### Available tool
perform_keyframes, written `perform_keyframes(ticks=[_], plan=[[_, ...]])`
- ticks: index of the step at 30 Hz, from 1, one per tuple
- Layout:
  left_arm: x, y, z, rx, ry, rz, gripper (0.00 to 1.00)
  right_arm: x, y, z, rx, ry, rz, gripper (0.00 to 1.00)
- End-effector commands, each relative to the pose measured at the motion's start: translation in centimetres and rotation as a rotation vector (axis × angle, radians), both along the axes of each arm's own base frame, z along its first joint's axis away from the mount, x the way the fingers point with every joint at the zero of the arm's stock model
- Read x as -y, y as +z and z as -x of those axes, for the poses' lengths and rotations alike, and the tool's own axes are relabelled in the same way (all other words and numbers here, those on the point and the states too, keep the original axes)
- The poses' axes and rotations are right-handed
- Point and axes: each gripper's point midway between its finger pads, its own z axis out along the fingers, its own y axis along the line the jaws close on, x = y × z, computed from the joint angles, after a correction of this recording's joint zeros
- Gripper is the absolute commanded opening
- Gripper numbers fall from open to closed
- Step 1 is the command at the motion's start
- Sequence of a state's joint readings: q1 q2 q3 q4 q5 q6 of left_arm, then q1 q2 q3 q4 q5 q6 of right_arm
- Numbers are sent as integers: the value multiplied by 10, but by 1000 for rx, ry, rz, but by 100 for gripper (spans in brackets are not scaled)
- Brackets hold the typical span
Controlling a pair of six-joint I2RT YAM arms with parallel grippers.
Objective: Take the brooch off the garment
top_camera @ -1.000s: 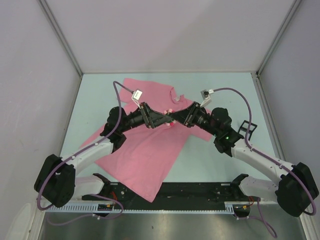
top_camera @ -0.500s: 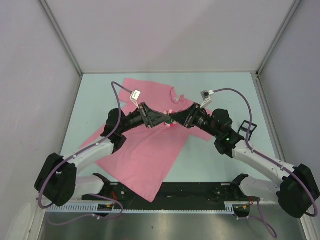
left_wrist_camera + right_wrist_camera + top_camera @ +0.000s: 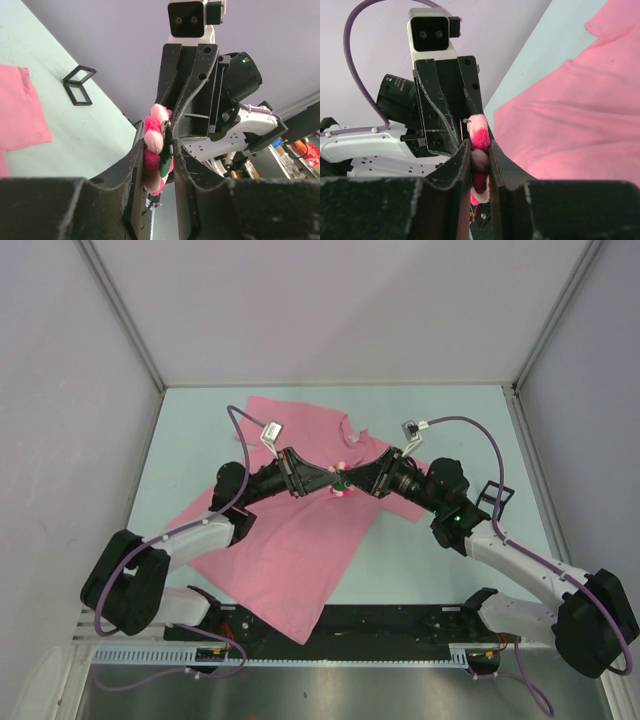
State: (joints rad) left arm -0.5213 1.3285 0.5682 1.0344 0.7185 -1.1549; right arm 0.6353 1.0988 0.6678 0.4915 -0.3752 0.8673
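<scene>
The garment (image 3: 290, 550), a pink T-shirt, lies spread on the pale table; it also shows in the left wrist view (image 3: 20, 115) and the right wrist view (image 3: 580, 115). The brooch (image 3: 340, 484), a fluffy pink flower with a green back, is held in the air over the shirt's chest. My left gripper (image 3: 331, 480) and right gripper (image 3: 350, 480) meet tip to tip on it. In the left wrist view the brooch (image 3: 155, 145) fills my left gripper (image 3: 159, 152). In the right wrist view the brooch (image 3: 479, 137) is pinched in my right gripper (image 3: 480, 150). No cloth shows between the jaws.
A small black wire frame (image 3: 495, 500) stands on the table right of the shirt, also in the left wrist view (image 3: 77, 85). Grey walls close the table on three sides. A black rail (image 3: 340, 625) runs along the near edge.
The left arm's shoulder and elbow have shifted right and up. The two grippers stay joined at the brooch, now pressed a little closer, and its green back shows.
</scene>
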Motion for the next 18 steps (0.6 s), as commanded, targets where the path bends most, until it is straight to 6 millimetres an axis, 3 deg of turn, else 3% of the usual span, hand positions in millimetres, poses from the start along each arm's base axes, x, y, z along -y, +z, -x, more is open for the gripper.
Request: perform_keyframes(ticks=[1, 12, 18], plan=[[1, 21, 19, 83, -91, 56, 28, -2, 16, 7, 96, 47, -24, 0], [5, 24, 40, 150, -257, 68, 28, -8, 7, 19, 131, 172, 1, 0], [6, 18, 41, 135, -298, 74, 28, -8, 5, 26, 146, 213, 14, 0]])
